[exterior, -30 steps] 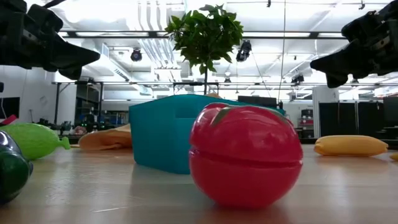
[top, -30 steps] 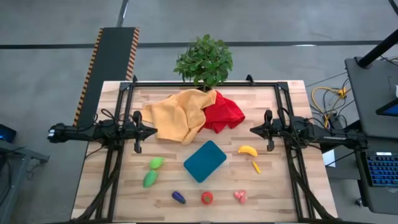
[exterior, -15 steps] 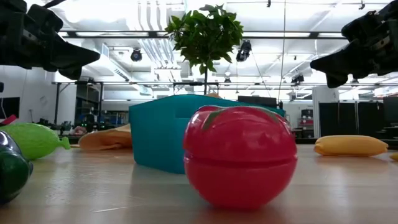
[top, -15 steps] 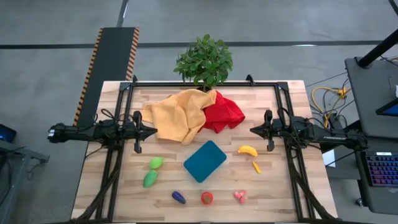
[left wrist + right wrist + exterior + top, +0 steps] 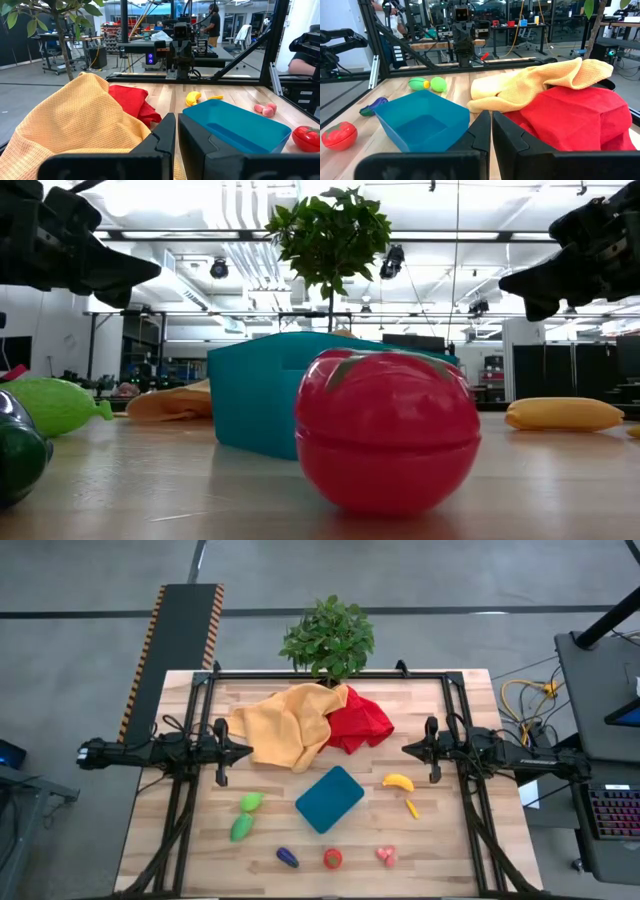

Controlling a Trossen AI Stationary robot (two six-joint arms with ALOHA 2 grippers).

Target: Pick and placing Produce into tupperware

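Nearest the front edge of the surface (image 5: 200,860) lie the eggplant (image 5: 287,858), tomato (image 5: 333,858) and berry (image 5: 386,856). Behind them sit two green pieces (image 5: 245,816), the empty tupperware (image 5: 329,798), the banana (image 5: 398,781) and an orange-yellow piece (image 5: 412,808). My left hand (image 5: 243,752) and right hand (image 5: 408,750) hover at mid-depth on either side, fingers nearly together, holding nothing. Yellow cloth (image 5: 285,725) and red cloth (image 5: 362,720) lie beyond.

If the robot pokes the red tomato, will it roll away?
Probably, yes. The red tomato is round and touches the table on only a small spot, so a nudge would likely send it rolling. It looks like smooth, shiny plastic, so it may also slip in a hand. A seam around its middle hints that it is hollow and light.
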